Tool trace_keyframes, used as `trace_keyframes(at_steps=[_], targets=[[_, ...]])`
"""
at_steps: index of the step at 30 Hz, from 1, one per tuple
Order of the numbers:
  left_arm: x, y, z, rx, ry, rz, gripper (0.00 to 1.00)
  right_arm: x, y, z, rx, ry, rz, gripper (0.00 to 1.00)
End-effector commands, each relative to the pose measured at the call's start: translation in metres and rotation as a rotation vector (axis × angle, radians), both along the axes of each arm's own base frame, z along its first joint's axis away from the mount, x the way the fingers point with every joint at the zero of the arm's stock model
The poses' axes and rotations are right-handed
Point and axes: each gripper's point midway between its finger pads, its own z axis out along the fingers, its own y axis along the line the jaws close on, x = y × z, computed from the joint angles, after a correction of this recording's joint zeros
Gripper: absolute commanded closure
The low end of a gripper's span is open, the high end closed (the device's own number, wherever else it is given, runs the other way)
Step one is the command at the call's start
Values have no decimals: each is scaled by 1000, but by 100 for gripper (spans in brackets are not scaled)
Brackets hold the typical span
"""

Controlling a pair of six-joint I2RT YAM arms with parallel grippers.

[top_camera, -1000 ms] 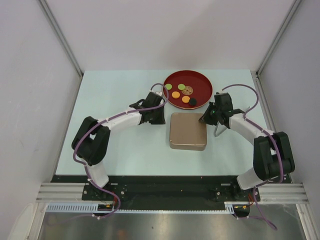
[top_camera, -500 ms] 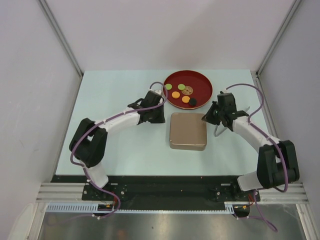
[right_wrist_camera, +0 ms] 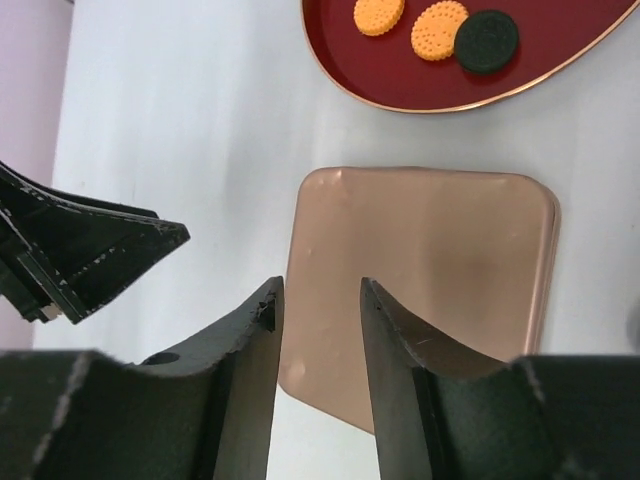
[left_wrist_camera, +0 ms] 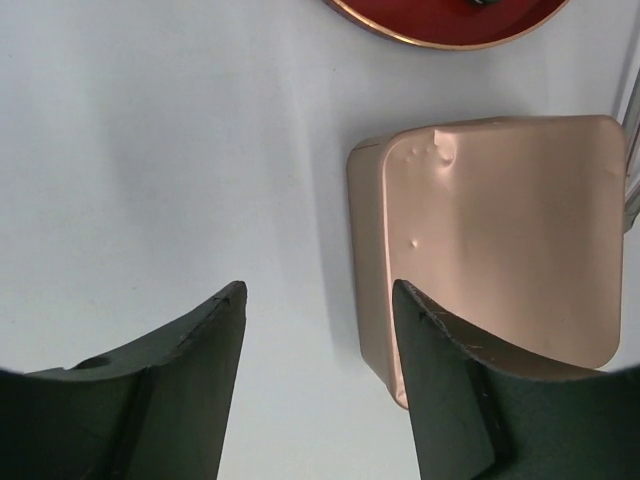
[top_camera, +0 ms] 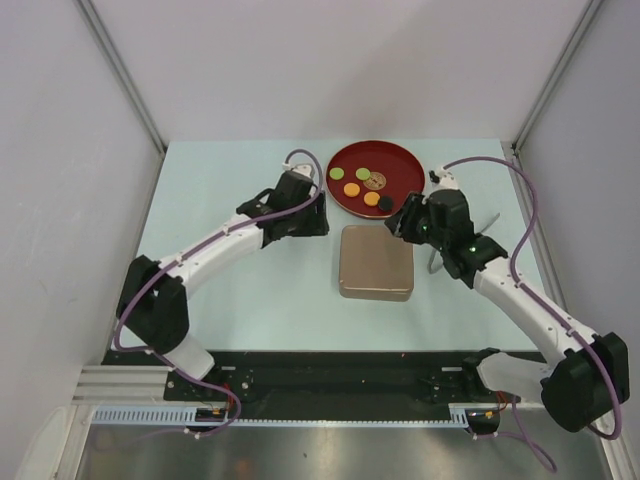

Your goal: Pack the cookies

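Note:
Several cookies (top_camera: 351, 189) lie on a dark-red round plate (top_camera: 400, 160) at the back: green, orange and one black. In the right wrist view two orange cookies (right_wrist_camera: 439, 29) and the black cookie (right_wrist_camera: 486, 40) show on the plate (right_wrist_camera: 400, 85). A closed copper-coloured square tin (top_camera: 376, 262) sits just in front of the plate. My left gripper (top_camera: 323, 216) hovers left of the tin (left_wrist_camera: 500, 240), open and empty (left_wrist_camera: 319, 285). My right gripper (top_camera: 401, 222) hangs over the tin's far right corner, open and empty (right_wrist_camera: 320, 283) above the lid (right_wrist_camera: 430, 260).
A thin metal piece (top_camera: 437, 262) lies on the table just right of the tin. Grey walls with metal posts (top_camera: 120, 70) close in the pale table on three sides. The left gripper's finger (right_wrist_camera: 100, 250) shows in the right wrist view.
Both grippers have opened. The left arm has lifted its gripper higher. The right gripper has risen higher at the tin's far right corner.

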Motion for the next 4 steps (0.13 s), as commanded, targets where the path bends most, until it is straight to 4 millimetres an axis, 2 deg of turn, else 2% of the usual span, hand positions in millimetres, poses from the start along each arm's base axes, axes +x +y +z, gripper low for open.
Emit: trace_keyframes(at_steps=[1,4], targets=[[-7,5,19,-16,-25,-19,39,3,-7,15,-80,-81,-36,58],[-12,6,19,-27,-43,-33,38,0,-5,19,-106,-106,-26,57]])
